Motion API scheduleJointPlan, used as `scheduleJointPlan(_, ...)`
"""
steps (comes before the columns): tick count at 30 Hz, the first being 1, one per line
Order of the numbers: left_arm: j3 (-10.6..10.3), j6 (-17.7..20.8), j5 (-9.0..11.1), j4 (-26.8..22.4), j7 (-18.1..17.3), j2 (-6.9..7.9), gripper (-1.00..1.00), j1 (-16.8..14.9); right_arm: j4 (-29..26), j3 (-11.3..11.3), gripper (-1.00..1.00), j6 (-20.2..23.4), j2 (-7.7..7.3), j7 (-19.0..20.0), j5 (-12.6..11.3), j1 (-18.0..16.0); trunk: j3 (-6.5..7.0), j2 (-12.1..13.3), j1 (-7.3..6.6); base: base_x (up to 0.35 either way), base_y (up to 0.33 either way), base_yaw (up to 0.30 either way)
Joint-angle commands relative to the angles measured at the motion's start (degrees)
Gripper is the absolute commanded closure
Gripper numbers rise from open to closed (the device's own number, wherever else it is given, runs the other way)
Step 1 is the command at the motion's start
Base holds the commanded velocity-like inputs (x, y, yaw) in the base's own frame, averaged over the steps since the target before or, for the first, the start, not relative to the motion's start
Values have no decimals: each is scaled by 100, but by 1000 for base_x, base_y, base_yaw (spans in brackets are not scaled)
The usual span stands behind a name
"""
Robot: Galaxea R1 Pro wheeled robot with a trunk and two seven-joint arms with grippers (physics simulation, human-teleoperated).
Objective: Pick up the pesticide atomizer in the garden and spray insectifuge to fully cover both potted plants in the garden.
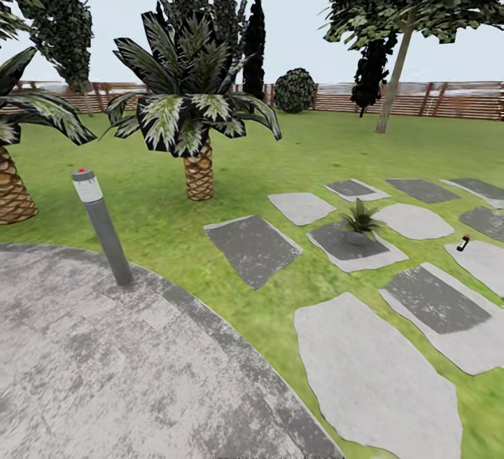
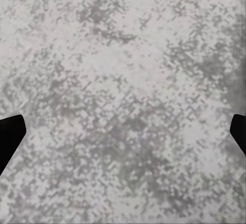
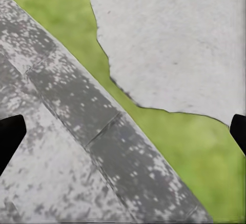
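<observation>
Head view, near to far. Underfoot, round grey paved patio (image 1: 105, 375) with its darker curved rim; grey bollard light (image 1: 102, 227) leaning at the patio's edge. Beyond the rim, lawn (image 1: 280, 165) and pale stepping slabs (image 1: 378, 375). Further right, one potted plant (image 1: 360, 222) (spiky green leaves, grey pot) sitting on a dark slab. Just right of it, well apart, small dark bottle with a red top (image 1: 463, 242) standing on a pale slab: likely the pesticide atomizer, too small to be sure. Behind, two palms with scaly trunks (image 1: 199, 172), then trees and slatted brown fence (image 1: 434, 99).

Left wrist view: speckled patio paving, left gripper (image 2: 123, 137) with dark fingertips (image 2: 10, 139) at opposite frame edges, so jaws spread wide, nothing between. Right wrist view: patio rim, strip of grass, pale slab; right gripper (image 3: 123, 137) likewise spread and empty.

Step in hand, by judgement: approach to the atomizer. Best done by rolling forward and right across the slabs, passing clear of the plant's pot, halting with the bottle within the right arm's reach, then lowering trunk before reaching. Risk: nudging the small bottle away.
</observation>
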Motion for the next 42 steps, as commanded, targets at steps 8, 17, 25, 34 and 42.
scheduleJointPlan(8,-3,-16,31,3,0,-5,-100,-2,4,-5,-100,-19,1,-2,1,-4,-205,-324,175,0,0,-217)
scheduleJointPlan(17,-3,-18,31,3,0,-4,-100,-2,3,-5,-100,-19,1,-2,2,-4,-429,-685,373,0,0,-217)
scheduleJointPlan(25,-3,-18,31,3,0,0,-100,-2,3,2,-100,-19,1,-2,-2,-4,-484,-685,373,0,0,-218)
scheduleJointPlan(34,-3,-22,37,3,0,15,-100,-2,3,3,-100,-19,1,-2,-1,-4,-528,-685,373,0,0,-254)
scheduleJointPlan(42,-3,-16,21,5,-9,34,-100,-2,23,23,-100,-25,8,17,17,-4,-548,-685,373,181,0,-180)
